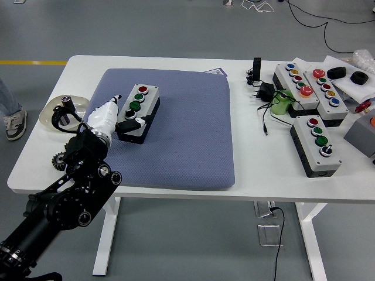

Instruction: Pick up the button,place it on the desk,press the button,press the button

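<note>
Head view: left robot hand (107,115) touching one button box (138,111) (grip unclear); three more boxes (315,144) right.

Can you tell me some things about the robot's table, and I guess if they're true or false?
1. A button box lies on the blue mat. True.
2. The left hand is next to that box. True.
3. The box's top button is yellow. False: it is red.
4. The right arm is reaching over the mat. False: no right arm shows.
5. More button boxes sit at the table's right end. True.
</note>
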Available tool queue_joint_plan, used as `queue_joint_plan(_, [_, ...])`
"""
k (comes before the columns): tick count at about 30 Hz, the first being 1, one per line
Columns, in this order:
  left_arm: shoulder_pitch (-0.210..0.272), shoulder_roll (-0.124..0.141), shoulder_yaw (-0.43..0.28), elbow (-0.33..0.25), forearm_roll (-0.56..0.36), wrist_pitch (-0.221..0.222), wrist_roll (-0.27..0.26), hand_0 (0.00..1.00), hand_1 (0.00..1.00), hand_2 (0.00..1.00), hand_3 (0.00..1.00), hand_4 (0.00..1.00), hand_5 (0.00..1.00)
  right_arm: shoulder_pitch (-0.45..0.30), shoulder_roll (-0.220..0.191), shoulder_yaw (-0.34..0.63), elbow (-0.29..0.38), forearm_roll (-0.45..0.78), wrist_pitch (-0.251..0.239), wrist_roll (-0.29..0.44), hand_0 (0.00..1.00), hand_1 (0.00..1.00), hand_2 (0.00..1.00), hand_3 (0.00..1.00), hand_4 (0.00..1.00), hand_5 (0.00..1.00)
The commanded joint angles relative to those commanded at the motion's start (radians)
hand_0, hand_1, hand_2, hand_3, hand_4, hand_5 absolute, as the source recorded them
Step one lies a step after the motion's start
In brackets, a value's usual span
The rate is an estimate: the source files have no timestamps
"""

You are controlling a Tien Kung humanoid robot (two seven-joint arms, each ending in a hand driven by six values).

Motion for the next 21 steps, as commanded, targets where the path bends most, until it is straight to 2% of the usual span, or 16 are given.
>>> queue_joint_plan(5, [-0.010,0.000,0.017,0.007,0.003,-0.015,0.022,0.998,0.998,0.998,0.998,0.998,0.738,0.000,-0.001,-0.001,0.000,-0.002,0.000,0.001,0.655,0.609,0.665,0.637,0.237,0.263])
queue_joint_plan(11, [-0.025,0.000,0.049,0.021,-0.008,-0.037,0.022,0.998,0.998,0.998,0.998,0.998,0.729,0.001,-0.001,-0.007,0.000,-0.001,0.000,0.003,0.655,0.608,0.662,0.637,0.237,0.262])
queue_joint_plan(18, [-0.056,0.000,0.099,0.085,-0.025,-0.030,0.022,0.984,0.998,0.998,0.998,0.998,0.724,0.002,-0.002,-0.010,0.000,-0.005,0.000,0.003,0.653,0.606,0.662,0.636,0.238,0.261])
queue_joint_plan(19, [-0.064,0.000,0.104,0.100,-0.024,-0.022,0.022,0.908,0.996,0.998,0.998,0.998,0.519,0.002,-0.002,-0.010,0.000,-0.006,0.001,0.002,0.651,0.606,0.662,0.636,0.240,0.258])
queue_joint_plan(21, [-0.080,0.000,0.110,0.127,-0.022,-0.009,0.022,0.908,0.996,0.998,0.998,0.998,0.519,0.002,-0.002,-0.010,0.000,-0.009,0.001,0.002,0.651,0.606,0.662,0.636,0.240,0.258])
